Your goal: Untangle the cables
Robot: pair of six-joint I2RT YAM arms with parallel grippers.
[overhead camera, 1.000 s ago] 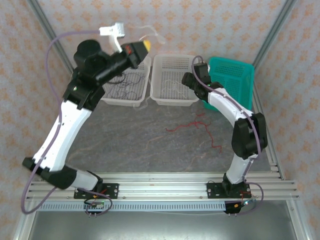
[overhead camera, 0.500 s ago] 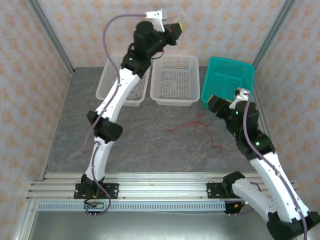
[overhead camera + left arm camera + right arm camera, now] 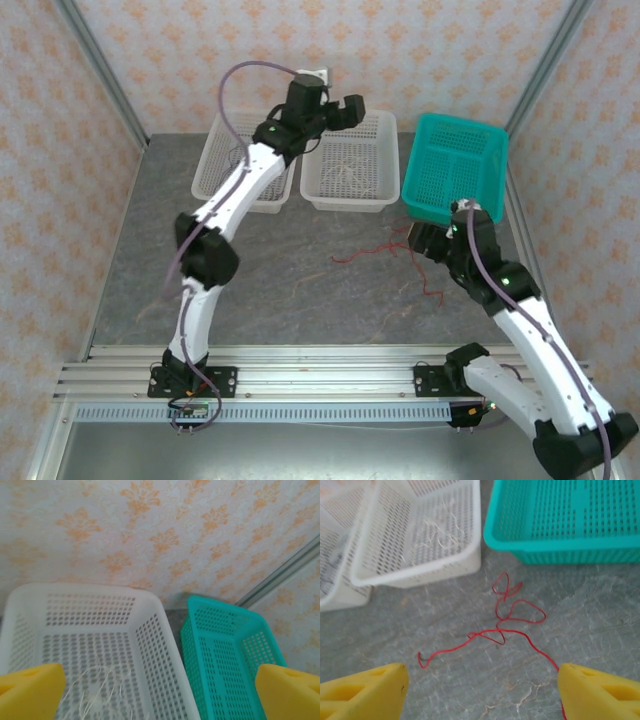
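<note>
Red cable (image 3: pixel 497 630) is lying loose under our spread right gripper (image 3: pixel 481 680), awaiting pickup. Our left gripper (image 3: pixel 160 690) is hanging spread above the white cable (image 3: pixel 95 682).

The left arm (image 3: pixel 235 190) and the right arm (image 3: pixel 530 325) share one build: smooth white shells on the long links, with rounded black housings at the joints. A thin purple cable (image 3: pixel 245 68) runs along each arm, standing off it in loose loops. Each arm rises from a black base plate (image 3: pixel 195 380) bolted to the silver rails along the near edge of the table. The left arm's fingers (image 3: pixel 30 692) and the right arm's fingers (image 3: pixel 362 690) are blunt yellow wedges with a matte surface.
</note>
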